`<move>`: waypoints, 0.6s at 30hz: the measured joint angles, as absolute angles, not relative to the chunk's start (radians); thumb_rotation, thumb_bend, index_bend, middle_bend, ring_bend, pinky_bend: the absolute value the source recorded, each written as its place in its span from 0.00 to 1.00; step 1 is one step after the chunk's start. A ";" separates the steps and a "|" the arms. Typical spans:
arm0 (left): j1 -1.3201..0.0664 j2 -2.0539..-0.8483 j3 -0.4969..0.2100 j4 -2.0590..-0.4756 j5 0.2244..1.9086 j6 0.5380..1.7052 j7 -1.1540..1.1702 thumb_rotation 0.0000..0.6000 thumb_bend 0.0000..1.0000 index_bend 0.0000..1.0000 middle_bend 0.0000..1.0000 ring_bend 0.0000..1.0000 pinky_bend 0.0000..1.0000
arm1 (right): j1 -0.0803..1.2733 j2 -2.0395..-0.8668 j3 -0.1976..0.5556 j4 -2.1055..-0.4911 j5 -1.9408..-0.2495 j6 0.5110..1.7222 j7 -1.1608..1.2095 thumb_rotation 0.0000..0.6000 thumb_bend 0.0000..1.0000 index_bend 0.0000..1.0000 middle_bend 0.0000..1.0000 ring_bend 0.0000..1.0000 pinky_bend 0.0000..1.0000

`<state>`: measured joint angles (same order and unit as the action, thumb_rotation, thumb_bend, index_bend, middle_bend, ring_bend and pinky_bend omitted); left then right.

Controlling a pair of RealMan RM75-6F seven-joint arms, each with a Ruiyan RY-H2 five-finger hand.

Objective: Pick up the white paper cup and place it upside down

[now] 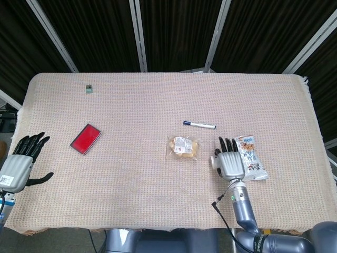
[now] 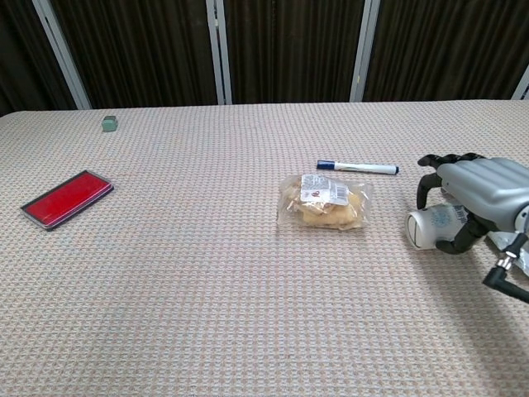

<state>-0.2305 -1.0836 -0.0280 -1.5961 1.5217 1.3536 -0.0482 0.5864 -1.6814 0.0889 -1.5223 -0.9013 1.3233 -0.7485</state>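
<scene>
The white paper cup (image 2: pixel 427 227) lies on its side at the table's right, mouth facing right. In the head view only a sliver of the cup (image 1: pixel 214 161) shows beside my right hand (image 1: pixel 229 163). My right hand (image 2: pixel 475 195) arches over the cup from above, fingers curved down on the far side and thumb low on the near side. The fingers look spread around the cup without a firm hold, and the cup rests on the cloth. My left hand (image 1: pixel 21 161) hangs open at the table's left edge, holding nothing.
A clear bag of snacks (image 1: pixel 184 147) lies just left of the cup, with a blue-capped marker (image 1: pixel 199 125) behind it. A printed snack packet (image 1: pixel 251 163) lies right of my right hand. A red flat case (image 1: pixel 86 138) and a small green block (image 1: pixel 89 88) lie on the left half.
</scene>
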 measured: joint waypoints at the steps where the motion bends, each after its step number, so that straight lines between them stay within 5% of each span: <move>1: -0.231 -1.083 -0.028 -1.596 1.521 1.353 -0.048 1.00 0.13 0.00 0.00 0.00 0.00 | 0.586 -1.686 0.091 -1.516 -0.900 1.321 -0.750 1.00 0.14 0.40 0.00 0.00 0.00; 18: -0.230 -1.085 -0.028 -1.597 1.520 1.355 -0.041 1.00 0.13 0.00 0.00 0.00 0.00 | 0.525 -1.627 0.205 -1.712 -0.935 1.310 -0.427 1.00 0.15 0.43 0.04 0.00 0.00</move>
